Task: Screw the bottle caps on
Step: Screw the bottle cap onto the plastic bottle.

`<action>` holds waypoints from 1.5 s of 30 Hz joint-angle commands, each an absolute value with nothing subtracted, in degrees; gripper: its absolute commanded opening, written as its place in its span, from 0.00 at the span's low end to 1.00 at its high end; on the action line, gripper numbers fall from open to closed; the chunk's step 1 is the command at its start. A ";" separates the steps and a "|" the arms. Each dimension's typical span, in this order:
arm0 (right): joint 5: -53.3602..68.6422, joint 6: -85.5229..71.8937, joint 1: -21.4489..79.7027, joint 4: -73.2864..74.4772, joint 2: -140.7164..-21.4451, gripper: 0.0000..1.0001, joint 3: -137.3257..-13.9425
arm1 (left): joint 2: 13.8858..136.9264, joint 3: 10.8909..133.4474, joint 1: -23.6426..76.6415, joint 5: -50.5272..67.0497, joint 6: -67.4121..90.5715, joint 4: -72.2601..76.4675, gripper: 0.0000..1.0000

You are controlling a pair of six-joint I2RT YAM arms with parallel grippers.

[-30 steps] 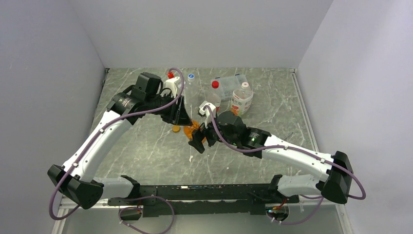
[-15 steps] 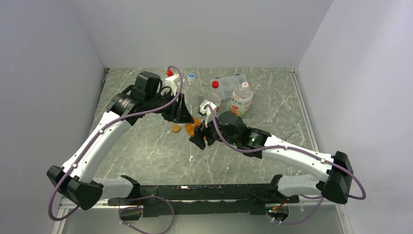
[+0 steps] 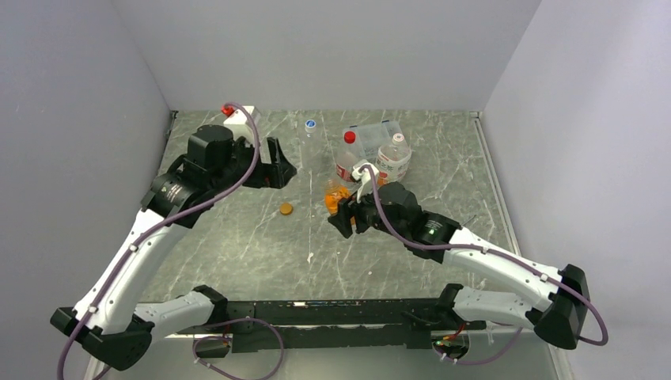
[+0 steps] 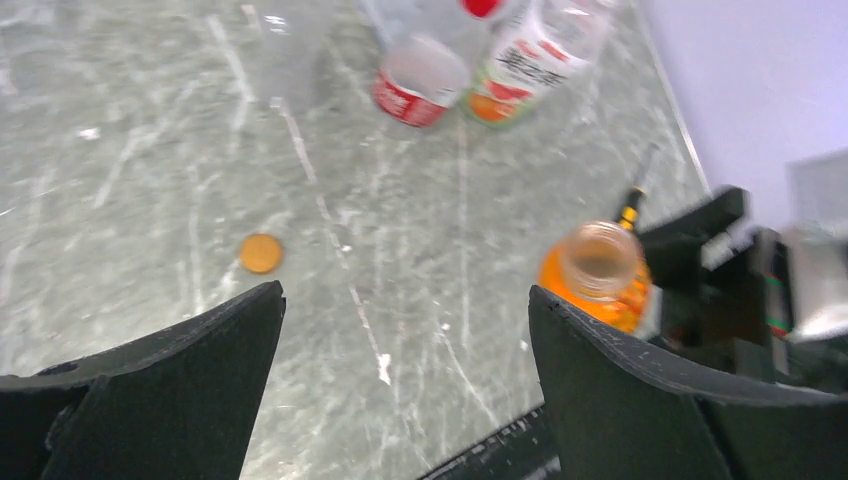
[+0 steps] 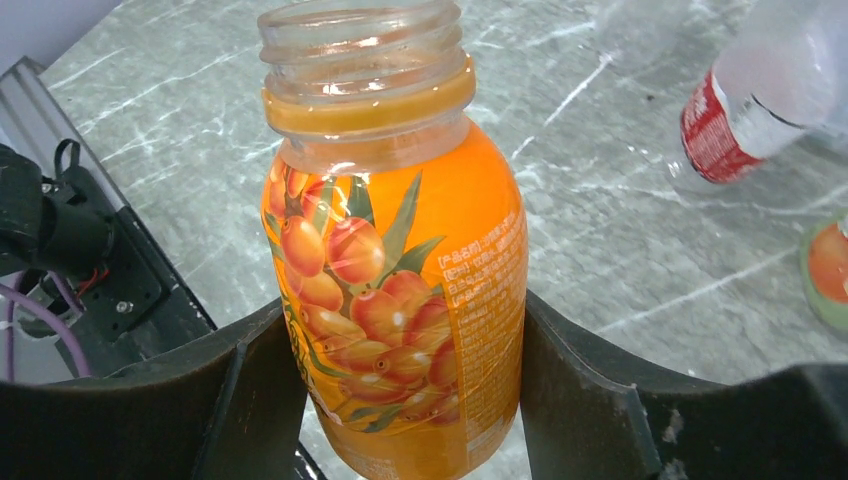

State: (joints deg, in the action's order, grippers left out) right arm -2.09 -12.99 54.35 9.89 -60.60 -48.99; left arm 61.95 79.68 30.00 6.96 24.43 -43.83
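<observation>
I'm gripping the uncapped orange bottle (image 5: 395, 250) in right jaws; released left jaws should be fetching the orange cap (image 4: 261, 253) near it.

The orange bottle (image 5: 400, 270) has its base cut off at the right wrist view's lower edge. The red-labelled bottle (image 4: 420, 85) and white-labelled bottle (image 4: 530, 65) are blurred, with their tops cropped in the left wrist view.

table (image 3: 253, 237): smooth, marbled | orange bottle (image 5: 400, 250): glossy clear plastic | gripper fingers (image 5: 250, 400): matt black
</observation>
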 commanded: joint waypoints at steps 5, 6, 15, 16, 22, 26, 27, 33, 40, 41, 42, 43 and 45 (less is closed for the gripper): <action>-4.53 -15.51 52.82 12.27 -54.28 0.49 -47.64 | 67.53 70.28 30.06 -13.32 28.90 -38.41 0.91; -4.63 -15.47 52.78 12.64 -54.01 0.49 -47.90 | 68.74 69.02 30.06 -14.34 29.63 -37.13 0.90; -4.13 -15.54 52.64 13.66 -53.00 0.49 -48.61 | 83.20 58.71 32.49 -21.30 33.98 -23.95 0.82; -4.04 -15.56 52.65 13.76 -52.97 0.49 -48.60 | 84.96 58.52 32.52 -21.43 33.83 -23.02 0.81; -4.67 -15.52 52.62 14.30 -51.99 0.50 -48.35 | 92.16 56.82 33.16 -22.22 34.05 -18.36 0.78; -4.42 -15.40 52.65 14.59 -52.20 0.50 -48.68 | 94.87 55.99 33.28 -23.15 34.05 -16.19 0.72; -4.40 -15.34 52.60 14.59 -52.21 0.50 -48.62 | 95.32 55.84 33.31 -23.20 34.04 -15.76 0.70; -4.48 -15.42 52.56 14.59 -52.14 0.50 -48.30 | 98.35 54.81 33.83 -23.86 33.65 -12.81 0.62; -4.66 -15.56 52.56 14.81 -51.77 0.50 -48.00 | 99.93 55.37 33.93 -25.29 34.04 -14.30 0.50; -4.65 -15.64 52.50 14.78 -51.77 0.50 -47.95 | 99.72 55.18 33.97 -25.32 33.98 -14.41 0.49; -4.66 -15.64 52.47 14.75 -51.82 0.50 -47.86 | 99.53 55.04 34.01 -25.28 33.72 -14.45 0.46; -4.61 -15.60 52.47 14.66 -51.85 0.50 -47.82 | 99.52 55.38 34.01 -25.48 33.75 -15.36 0.42; -4.71 -15.29 52.47 14.95 -51.94 0.50 -47.93 | 99.33 56.83 34.01 -25.05 33.24 -18.17 0.35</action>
State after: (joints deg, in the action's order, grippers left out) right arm -3.99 -15.05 52.66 16.64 -53.12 -47.05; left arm 99.22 55.48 33.74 -23.92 33.47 -14.41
